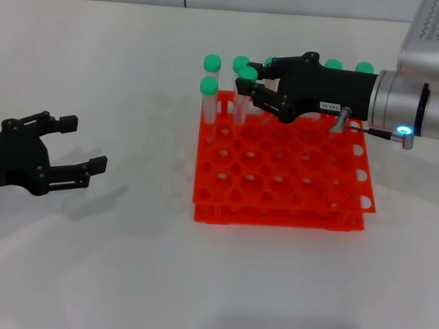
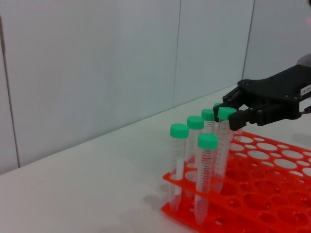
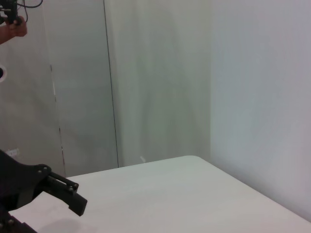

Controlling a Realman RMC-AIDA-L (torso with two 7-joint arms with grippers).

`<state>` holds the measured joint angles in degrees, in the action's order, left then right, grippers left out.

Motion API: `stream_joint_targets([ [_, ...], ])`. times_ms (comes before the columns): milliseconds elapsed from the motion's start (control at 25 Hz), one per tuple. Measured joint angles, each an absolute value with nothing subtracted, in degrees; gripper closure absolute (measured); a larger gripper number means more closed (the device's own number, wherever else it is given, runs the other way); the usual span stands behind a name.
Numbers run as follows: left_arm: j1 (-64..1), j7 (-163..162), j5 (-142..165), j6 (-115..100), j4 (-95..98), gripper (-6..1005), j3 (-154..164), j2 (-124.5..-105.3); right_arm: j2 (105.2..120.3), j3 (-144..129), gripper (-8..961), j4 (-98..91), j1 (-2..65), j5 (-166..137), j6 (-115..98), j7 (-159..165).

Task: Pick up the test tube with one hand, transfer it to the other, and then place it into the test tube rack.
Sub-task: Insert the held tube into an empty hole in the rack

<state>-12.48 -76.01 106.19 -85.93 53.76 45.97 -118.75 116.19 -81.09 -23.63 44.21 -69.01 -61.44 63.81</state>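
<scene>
Over the test tube rack (image 1: 279,169), the right pincer (image 1: 256,86) pinches the test tube (image 2: 223,141); left pincer (image 1: 81,146) spread.

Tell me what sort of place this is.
Probably a lab-style robot test bench: an orange-red test tube rack with green-capped tubes stands on a plain white table among bare pale walls. The right gripper grips a test tube over it; the left gripper waits open.

White label (image 1: 330,107) on right gripper (image 1: 260,83), seemingly unreadable.
</scene>
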Motion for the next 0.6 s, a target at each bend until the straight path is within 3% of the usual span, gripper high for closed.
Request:
stream_joint_targets([
  [600,-14.16,-76.21,107.42,-85.26,52.29,118,45.97,-118.56,116.19,-81.74,658,-23.02,44.62,-68.90,-61.30,63.49],
])
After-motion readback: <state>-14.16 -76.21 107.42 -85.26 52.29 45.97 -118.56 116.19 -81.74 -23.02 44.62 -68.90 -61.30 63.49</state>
